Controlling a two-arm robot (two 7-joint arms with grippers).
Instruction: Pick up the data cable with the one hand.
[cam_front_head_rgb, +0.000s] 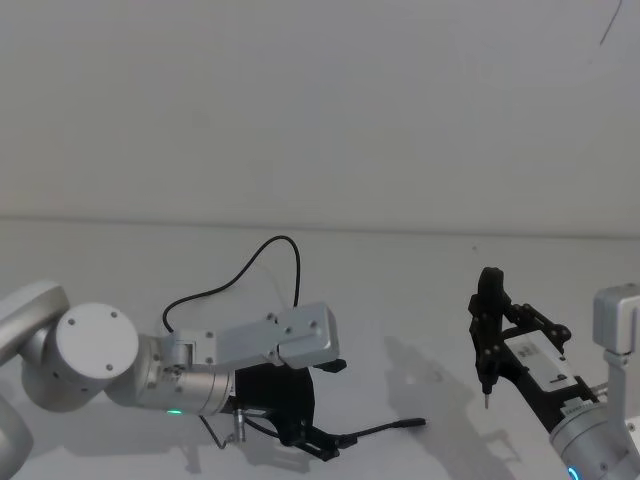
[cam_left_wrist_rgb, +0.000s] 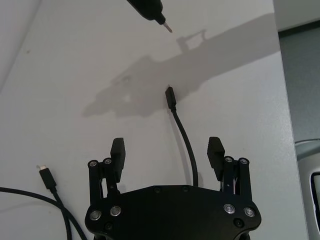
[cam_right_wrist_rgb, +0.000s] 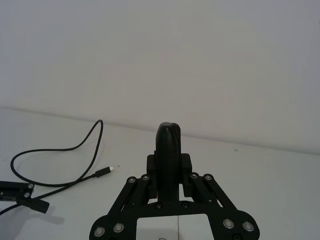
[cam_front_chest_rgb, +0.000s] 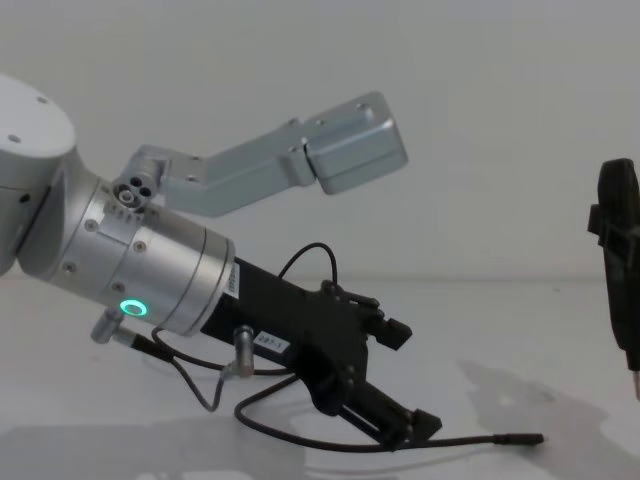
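head view: the left tool (cam_front_head_rgb: 335, 408) is low over the bench (cam_front_head_rgb: 420, 290), spread astride the data cable (cam_front_head_rgb: 398, 426), which lies flat; nothing is lifted yet.
left wrist view: the cable runs between the released fingers (cam_left_wrist_rgb: 118, 150), untouched, so closing and lifting are left.
right wrist view: the right tool (cam_right_wrist_rgb: 169, 165), parked, clenches a black pointed stick (cam_right_wrist_rgb: 168, 135).
chest view: the left tool's white label (cam_front_chest_rgb: 268, 341) is unreadable.

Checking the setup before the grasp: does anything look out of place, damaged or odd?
Nothing stands out. The data cable lies loosely curved on the white table, one end running between the open fingers of the left gripper. The right gripper, off to the side, is shut on a narrow black tool.
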